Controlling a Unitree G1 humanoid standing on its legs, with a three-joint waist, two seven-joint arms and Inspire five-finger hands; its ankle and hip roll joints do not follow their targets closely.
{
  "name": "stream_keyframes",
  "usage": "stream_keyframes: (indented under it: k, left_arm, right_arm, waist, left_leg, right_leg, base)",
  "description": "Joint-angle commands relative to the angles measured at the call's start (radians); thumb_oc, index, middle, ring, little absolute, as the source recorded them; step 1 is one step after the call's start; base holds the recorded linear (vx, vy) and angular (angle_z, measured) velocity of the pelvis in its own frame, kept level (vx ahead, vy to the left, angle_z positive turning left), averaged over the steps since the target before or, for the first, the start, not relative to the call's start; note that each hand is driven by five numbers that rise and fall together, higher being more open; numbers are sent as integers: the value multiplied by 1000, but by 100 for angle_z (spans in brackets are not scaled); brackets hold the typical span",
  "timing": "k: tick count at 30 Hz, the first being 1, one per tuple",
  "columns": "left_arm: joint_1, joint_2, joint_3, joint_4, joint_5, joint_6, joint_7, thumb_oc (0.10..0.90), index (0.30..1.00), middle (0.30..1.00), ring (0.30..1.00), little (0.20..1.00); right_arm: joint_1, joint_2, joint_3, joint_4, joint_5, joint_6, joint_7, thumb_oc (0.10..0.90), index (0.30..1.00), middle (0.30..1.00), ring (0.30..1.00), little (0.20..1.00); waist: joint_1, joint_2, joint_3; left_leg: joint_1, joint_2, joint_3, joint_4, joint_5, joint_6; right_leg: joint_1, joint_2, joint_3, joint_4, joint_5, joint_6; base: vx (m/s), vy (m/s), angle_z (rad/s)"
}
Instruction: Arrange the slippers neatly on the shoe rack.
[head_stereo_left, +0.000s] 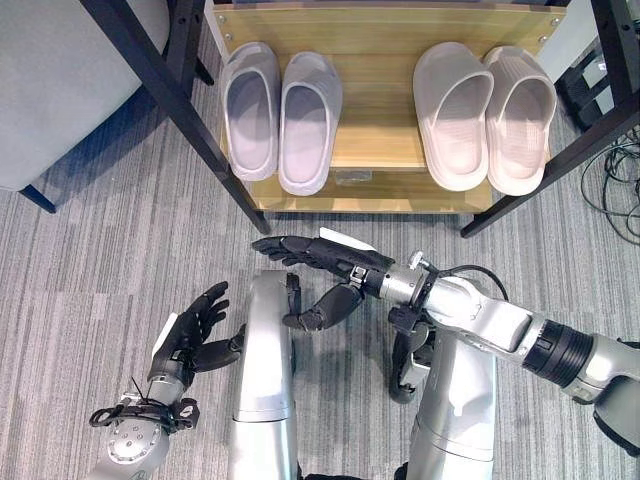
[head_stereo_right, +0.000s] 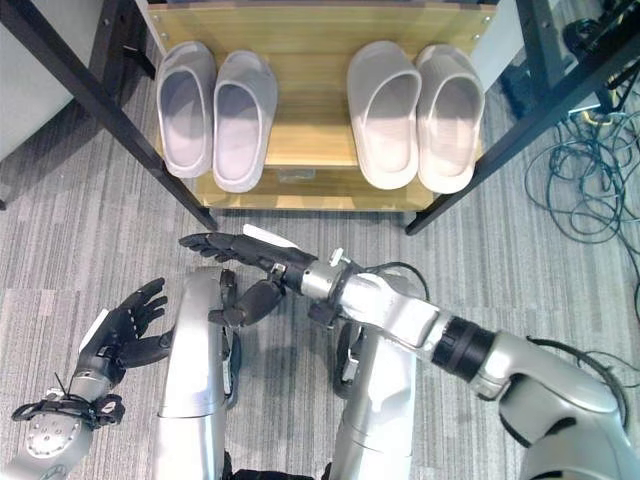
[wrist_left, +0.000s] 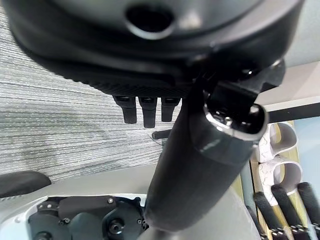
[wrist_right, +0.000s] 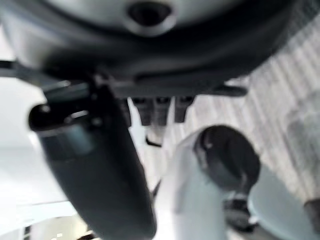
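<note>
Two pairs of slippers sit on the wooden shoe rack (head_stereo_left: 380, 30): the grey pair (head_stereo_left: 281, 115) on its left, the beige pair (head_stereo_left: 484, 115) on its right (long axes front to back, toes toward the rack's back). The right hand (head_stereo_left: 320, 255) and the left hand (head_stereo_left: 195, 330) hover released, holding nothing.

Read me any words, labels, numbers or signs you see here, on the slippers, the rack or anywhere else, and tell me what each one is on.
There is no text to read here.
Grey slippers: plain, no print visible.
Beige slippers: plain, no print visible.
Wooden shoe rack: no lettering; a small clear tab at its front edge looks blank.
Left hand and right hand: no legible markings.
</note>
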Motion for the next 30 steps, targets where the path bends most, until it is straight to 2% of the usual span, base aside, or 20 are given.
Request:
stream_keyframes:
  k: [1,8,30]
  left_arm:
    - [-32,-10,-62,-94,10,-79,-11,800,900,900,900,900]
    - [-38,-14,-66,-83,4,-83,-11,800,900,900,900,900]
    - [-32,-21,-76,-77,-12,-94,5,800,900,900,900,900]
  right_arm:
    - [-61,42,-84,-44,-65,-75,-56,800,900,900,900,900]
    - [-76,112,-122,73,-133,-69,-98,800,900,900,900,900]
    - [-124,234,-222,259,-311,-63,-254,800,900,900,900,900]
  waist:
    - [47,33,-39]
    - [57,40,-39]
    - [75,50,-39]
  left_leg:
    - [-102,-71,16,-232,185,16]
    - [-102,-73,19,-235,182,17]
    - [-102,-79,22,-239,180,19]
  right_leg:
    - [15,-53,34,-40,-34,-72]
    - [15,-51,34,-37,-33,-75]
    - [15,-45,37,-32,-29,-81]
  base:
    - [0,0,0]
    - [0,0,0]
    - [0,0,0]
